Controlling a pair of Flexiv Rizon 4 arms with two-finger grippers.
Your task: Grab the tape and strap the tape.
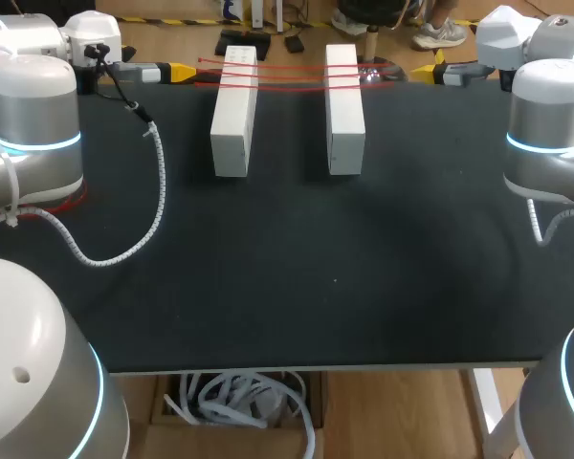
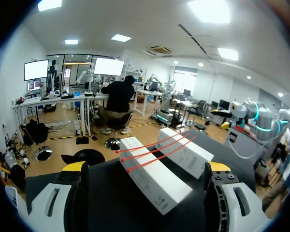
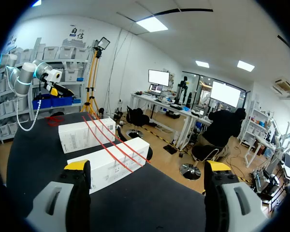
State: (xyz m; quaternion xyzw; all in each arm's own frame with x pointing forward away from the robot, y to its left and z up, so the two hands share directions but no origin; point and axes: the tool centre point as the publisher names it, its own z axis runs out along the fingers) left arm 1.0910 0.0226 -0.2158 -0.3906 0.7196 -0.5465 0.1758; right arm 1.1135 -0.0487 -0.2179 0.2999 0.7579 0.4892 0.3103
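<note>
Two long white boxes stand side by side near the far edge of the black table [image 1: 287,287]: the left box [image 1: 233,115] and the right box [image 1: 344,110]. Three thin red tape strips [image 1: 292,76] run across the tops of both boxes (they lie loose). The left gripper [image 1: 180,71] is by the far left corner, near the left box, with its fingers wide apart and nothing held. The right gripper [image 1: 424,70] is by the far right corner, fingers wide apart too, holding nothing. A white curly cable [image 1: 158,196] hangs from the left arm over the table's left side.
</note>
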